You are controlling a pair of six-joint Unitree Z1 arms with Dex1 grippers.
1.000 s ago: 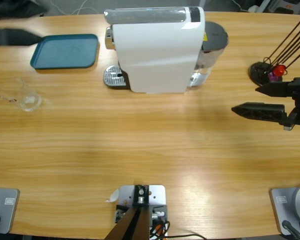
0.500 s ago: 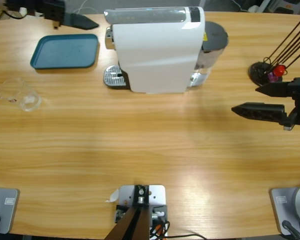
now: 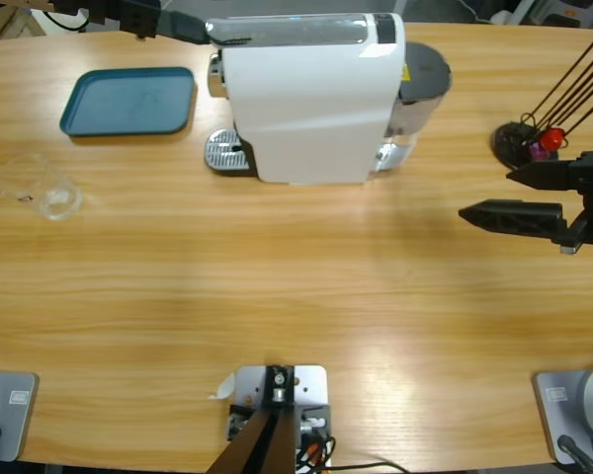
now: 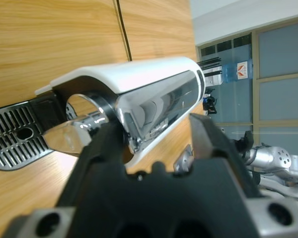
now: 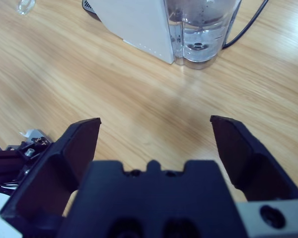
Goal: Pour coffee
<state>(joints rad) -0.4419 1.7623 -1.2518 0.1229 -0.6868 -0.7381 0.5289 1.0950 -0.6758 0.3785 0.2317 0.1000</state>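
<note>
A small clear glass tumbler [image 3: 49,193] stands at the table's left; it shows tiny in the right wrist view [image 5: 25,5]. Any coffee in it is too faint to make out. The white coffee machine [image 3: 311,99] stands at the far middle. My left gripper [image 3: 200,27] hovers at the machine's upper left corner; in the left wrist view it [image 4: 156,134] is open, with the machine's rounded head [image 4: 154,84] between the jaws. My right gripper [image 3: 486,196] stands open and empty at the right, well apart from the machine [image 5: 134,20].
A teal tray [image 3: 128,99] lies left of the machine. The metal drip grille [image 3: 222,153] sits at the machine's front, its water tank [image 3: 425,74] behind. A black holder with thin sticks [image 3: 529,138] stands at the far right.
The left arm has swept right along the table's far edge, from beyond the teal tray to the machine's top corner. The right arm and tumbler have stayed put.
</note>
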